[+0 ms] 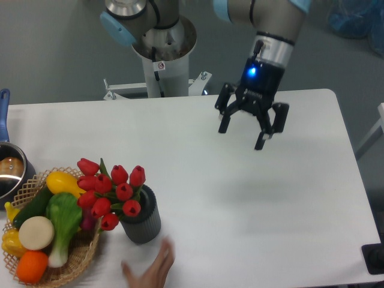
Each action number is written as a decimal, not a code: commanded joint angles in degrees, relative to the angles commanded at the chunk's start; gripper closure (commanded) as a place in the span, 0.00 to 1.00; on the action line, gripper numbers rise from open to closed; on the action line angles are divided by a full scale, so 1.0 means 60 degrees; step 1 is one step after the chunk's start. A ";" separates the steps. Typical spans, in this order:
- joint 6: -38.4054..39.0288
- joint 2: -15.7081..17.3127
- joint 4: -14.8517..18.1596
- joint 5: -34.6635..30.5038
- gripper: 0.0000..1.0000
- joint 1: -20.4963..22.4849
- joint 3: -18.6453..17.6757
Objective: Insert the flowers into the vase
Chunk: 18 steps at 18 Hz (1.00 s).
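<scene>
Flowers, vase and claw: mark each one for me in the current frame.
flowers (111, 191), fixed camera view, on the red buds in the middle of the bunch.
vase (144, 225), fixed camera view, on its ribbed dark grey side.
claw (246, 137), fixed camera view, midway between its open fingertips.

Wicker basket (72, 264) of toy vegetables at the white table's (252, 204) left edge, steel pot (11, 174) behind it.
</scene>
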State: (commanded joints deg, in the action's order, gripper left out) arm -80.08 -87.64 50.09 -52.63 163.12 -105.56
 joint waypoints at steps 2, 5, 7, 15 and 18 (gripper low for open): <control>-0.0100 0.0279 0.0408 -0.0599 0.00 0.0177 0.0059; -0.0626 0.0470 0.1184 -0.1362 0.00 0.0221 0.0293; -0.1022 0.0587 0.1756 -0.1962 0.00 0.0207 0.0426; -0.2570 0.0602 0.4978 -0.3954 0.00 0.0265 0.1904; -0.3586 0.0690 0.5215 -0.4499 0.00 0.0396 0.1950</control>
State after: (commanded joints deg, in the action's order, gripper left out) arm -101.59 -83.50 81.38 -79.62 165.49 -93.87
